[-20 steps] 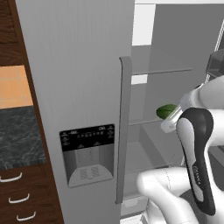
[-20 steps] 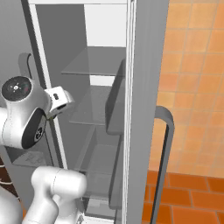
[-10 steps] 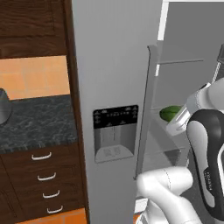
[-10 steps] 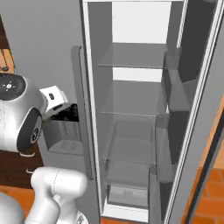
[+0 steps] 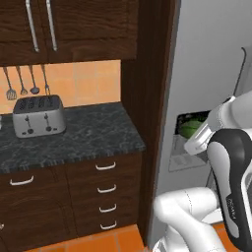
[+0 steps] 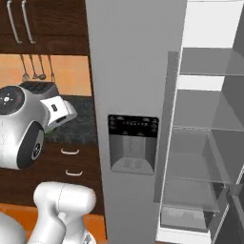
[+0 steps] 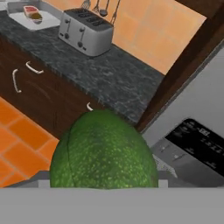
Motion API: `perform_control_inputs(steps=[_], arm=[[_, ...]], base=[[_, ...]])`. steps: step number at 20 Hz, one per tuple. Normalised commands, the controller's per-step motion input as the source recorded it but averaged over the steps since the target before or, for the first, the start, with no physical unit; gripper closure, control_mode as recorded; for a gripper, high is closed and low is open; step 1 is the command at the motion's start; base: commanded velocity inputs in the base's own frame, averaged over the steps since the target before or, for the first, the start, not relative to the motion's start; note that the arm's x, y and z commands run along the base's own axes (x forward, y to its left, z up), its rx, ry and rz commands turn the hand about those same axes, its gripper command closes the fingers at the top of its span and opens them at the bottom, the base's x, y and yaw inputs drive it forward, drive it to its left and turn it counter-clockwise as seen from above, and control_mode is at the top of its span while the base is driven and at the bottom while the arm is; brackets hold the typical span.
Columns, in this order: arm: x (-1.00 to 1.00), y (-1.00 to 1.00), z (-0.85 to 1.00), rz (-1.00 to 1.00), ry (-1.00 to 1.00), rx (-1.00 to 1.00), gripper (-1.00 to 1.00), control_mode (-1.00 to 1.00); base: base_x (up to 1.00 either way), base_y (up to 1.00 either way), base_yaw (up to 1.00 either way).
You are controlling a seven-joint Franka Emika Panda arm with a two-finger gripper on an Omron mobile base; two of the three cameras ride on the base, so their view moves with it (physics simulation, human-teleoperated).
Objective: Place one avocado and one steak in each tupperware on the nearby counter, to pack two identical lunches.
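**Avocado held at the gripper, counter to the left**

Start at the far left of your hand view: a light-grey tupperware sits on the counter, and it already holds a red steak with a dark oval just beside it, too small to name with certainty. To its right stands a silver toaster against the orange tiled wall, with utensils hanging above it. Dark brown drawers with curved silver handles run beneath the worktop.

In your left base view the same toaster stands on the counter at the left, the wooden cabinet post rises at centre, and the grey fridge door is on the right.

The avocado is large and close in the hand view, directly at the gripper. In the left base view you see the avocado at the tip of the arm, in front of the fridge door's dispenser. The claw stands partly closed around the avocado and carries it; the finger tips themselves are covered by the fruit.

In the right base view the fridge stands open at the right, its shelves bare.
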Motion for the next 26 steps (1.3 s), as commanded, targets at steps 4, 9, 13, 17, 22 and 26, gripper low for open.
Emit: perform_control_inputs(steps=[4,9,13,17,22,26], arm=[[0.00,0.00,0.00,0.00,0.00,0.00,1.00,1.00],[0.00,0.00,0.00,0.00,0.00,0.00,1.00,1.00],[0.00,0.00,0.00,0.00,0.00,0.00,1.00,1.00],[0.00,0.00,0.00,0.00,0.00,0.00,1.00,1.00],[0.00,0.00,0.00,0.00,0.00,0.00,1.00,1.00],[0.00,0.00,0.00,0.00,0.00,0.00,1.00,1.00]], base=[[0.00,1.00,-0.05],[0.00,1.00,-0.03],[0.00,1.00,-0.01],[0.00,1.00,-0.02],[0.14,1.00,-0.02],[0.42,1.00,-0.03]])
